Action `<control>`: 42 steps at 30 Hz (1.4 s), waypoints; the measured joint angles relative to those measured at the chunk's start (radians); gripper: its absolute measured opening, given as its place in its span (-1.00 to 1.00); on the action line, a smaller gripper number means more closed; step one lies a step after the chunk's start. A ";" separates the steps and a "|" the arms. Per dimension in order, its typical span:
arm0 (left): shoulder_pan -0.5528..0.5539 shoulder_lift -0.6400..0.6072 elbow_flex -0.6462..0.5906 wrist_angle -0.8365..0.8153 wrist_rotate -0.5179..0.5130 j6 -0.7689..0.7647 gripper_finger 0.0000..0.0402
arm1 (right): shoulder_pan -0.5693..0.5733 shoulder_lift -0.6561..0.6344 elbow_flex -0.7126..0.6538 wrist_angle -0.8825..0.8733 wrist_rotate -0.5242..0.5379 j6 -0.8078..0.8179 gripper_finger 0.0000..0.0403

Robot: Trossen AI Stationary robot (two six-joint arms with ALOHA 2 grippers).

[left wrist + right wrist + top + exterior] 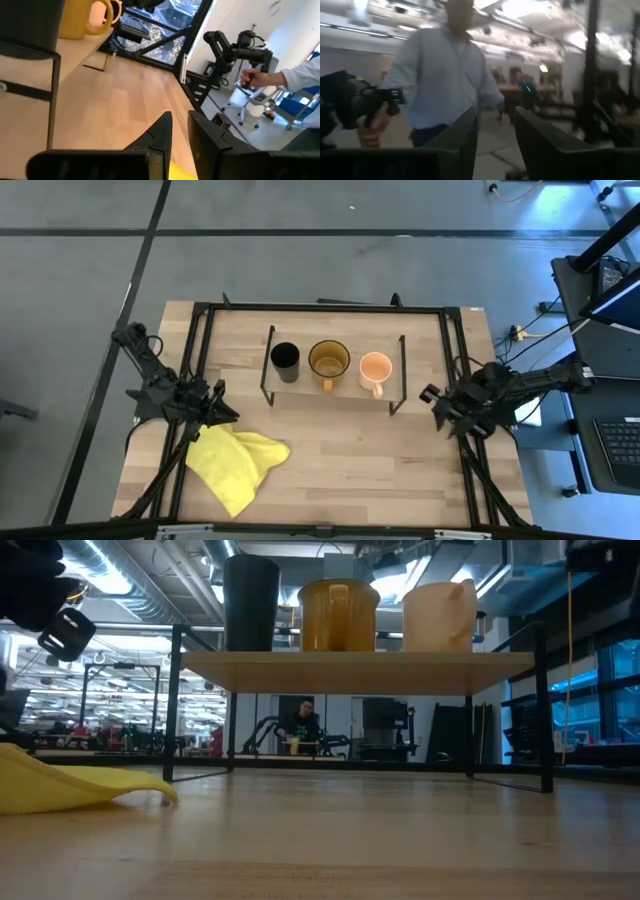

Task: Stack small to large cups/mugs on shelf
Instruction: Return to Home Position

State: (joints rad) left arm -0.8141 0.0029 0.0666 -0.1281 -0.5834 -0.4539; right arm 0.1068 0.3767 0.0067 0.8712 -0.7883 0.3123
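The black cup (285,360), amber glass mug (329,359) and peach-orange mug (375,367) were lined on the shelf (300,390) at twelve o'clock, while the left pincer (222,413) at nine and the right pincer (436,407) at three were held slightly parted and empty, and the yellow cloth (238,465) just beside the left one could be snagged.

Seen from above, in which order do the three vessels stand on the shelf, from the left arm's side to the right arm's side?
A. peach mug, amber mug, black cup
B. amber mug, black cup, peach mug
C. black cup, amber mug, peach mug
C: on the shelf the black cup is nearest the left arm's side, the amber mug in the middle, the peach mug at the right end.
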 joint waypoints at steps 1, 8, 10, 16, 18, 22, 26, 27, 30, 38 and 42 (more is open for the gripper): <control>0.006 0.000 0.000 -0.001 0.003 0.014 -0.73 | -0.004 0.000 0.000 -0.042 0.025 -0.001 -0.36; 0.056 0.001 0.001 -0.005 0.001 0.073 -0.73 | -0.026 0.001 0.000 -0.208 0.072 -0.161 -0.36; 0.057 0.001 0.001 -0.005 0.000 0.112 -0.73 | -0.030 0.000 0.000 -0.246 0.062 -0.186 -0.36; 0.057 0.001 0.001 0.001 0.018 0.126 -0.73 | -0.030 0.001 0.000 -0.320 0.061 -0.148 -0.36; 0.057 0.001 0.001 0.001 0.018 0.126 -0.73 | -0.030 0.000 0.000 -0.323 0.061 -0.130 -0.36; 0.057 0.001 0.001 0.002 0.018 0.126 -0.73 | -0.030 0.000 0.000 -0.324 0.061 -0.126 -0.36; 0.057 0.001 0.001 0.004 0.019 0.126 -0.73 | -0.030 0.000 0.000 -0.324 0.061 -0.131 -0.36; 0.057 0.001 0.001 0.004 0.019 0.125 -0.73 | -0.030 0.000 0.000 -0.324 0.061 -0.130 -0.36; 0.057 0.001 0.000 0.004 0.019 0.125 -0.73 | -0.030 0.000 0.000 -0.324 0.061 -0.135 -0.36; 0.057 0.002 0.000 0.005 0.020 0.125 -0.73 | -0.030 0.000 0.000 -0.324 0.061 -0.134 -0.36; 0.057 0.002 0.000 0.005 0.020 0.125 -0.73 | -0.030 0.000 0.000 -0.324 0.062 -0.133 -0.36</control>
State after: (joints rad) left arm -0.7570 0.0044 0.0669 -0.1226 -0.5636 -0.3294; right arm 0.0765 0.3771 0.0067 0.5475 -0.7265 0.1789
